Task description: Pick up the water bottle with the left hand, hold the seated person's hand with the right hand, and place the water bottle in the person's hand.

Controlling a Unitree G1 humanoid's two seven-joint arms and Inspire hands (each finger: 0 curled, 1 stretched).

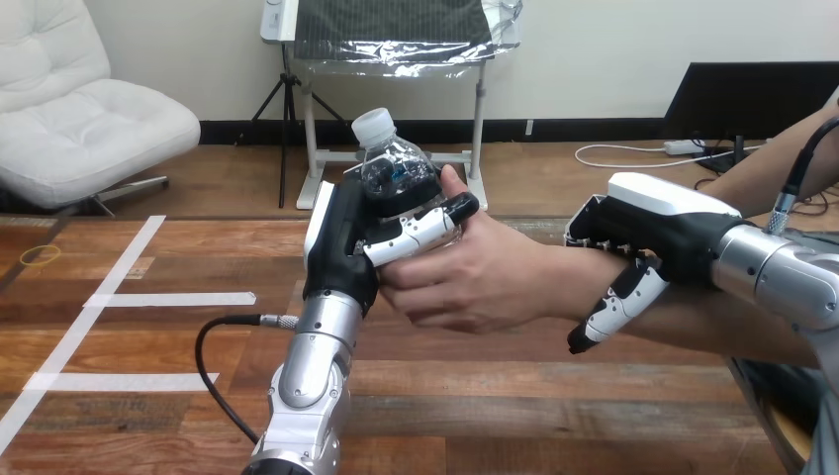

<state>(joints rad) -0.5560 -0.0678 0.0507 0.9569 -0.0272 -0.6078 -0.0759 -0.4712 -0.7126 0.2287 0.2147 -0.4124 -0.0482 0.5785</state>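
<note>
A clear water bottle [391, 163] with a white cap is held tilted to the left above the table's middle. My left hand [346, 242] is shut on it, thumb across its front. The person's hand [475, 272] reaches in from the right and wraps the bottle's lower part, its thumb lying against my thumb. My right hand [648, 233] sits over the person's forearm near the wrist, fingers curled over the top and thumb hanging down in front of it.
The wooden table [495, 406] carries white tape lines [119, 297] at the left. A black cable [213, 366] loops beside my left forearm.
</note>
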